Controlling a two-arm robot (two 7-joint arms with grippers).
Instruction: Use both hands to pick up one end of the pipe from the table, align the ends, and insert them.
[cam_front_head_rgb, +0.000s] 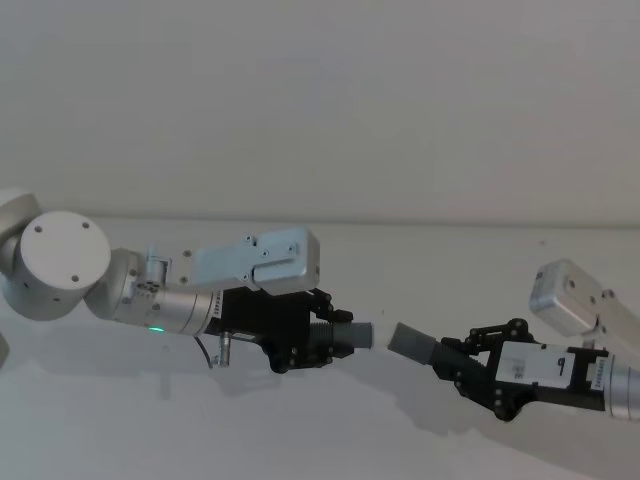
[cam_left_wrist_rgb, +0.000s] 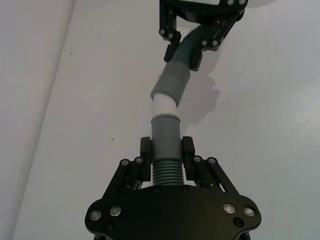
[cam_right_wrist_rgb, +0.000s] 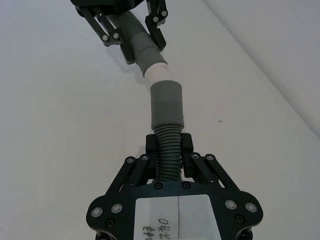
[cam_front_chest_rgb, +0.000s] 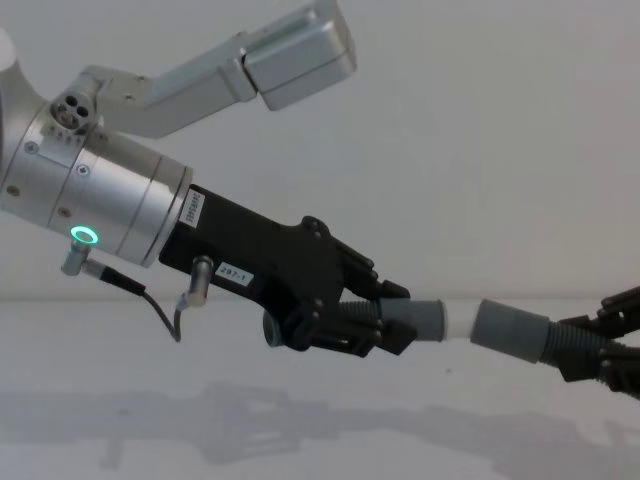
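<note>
- Two pipe pieces are held above the table (cam_front_head_rgb: 300, 430), end to end, meeting between the two hands.
- The piece with the white tip (cam_left_wrist_rgb: 163, 104) sits in the left hand (cam_left_wrist_rgb: 166, 155). Its grey cuff (cam_left_wrist_rgb: 165, 134) projects past the fingers; its ribbed section (cam_left_wrist_rgb: 167, 172) lies between them.
- The piece with the wide open mouth (cam_right_wrist_rgb: 166, 105) sits in the right hand (cam_right_wrist_rgb: 169, 150), gripped on its ribbed section (cam_right_wrist_rgb: 167, 152), the cuff projecting forward.
- In the left wrist view the white tip reaches the rim of the wide mouth; how far it has entered cannot be told. In the head view a narrow gap shows between the two ends.
- The two pieces are not in one straight line: the wide-mouthed piece angles slightly off the axis of the white-tipped piece.
- Left hand: fingers closed on the white-tipped piece, holding it clear of the table.
- Right hand: fingers closed on the wide-mouthed piece, likewise clear of the table.
- A green ring light (cam_front_chest_rgb: 84, 236) glows on the silver wrist behind the left hand.
- Shadows of both arms fall on the table beneath the pipe pieces.
</note>
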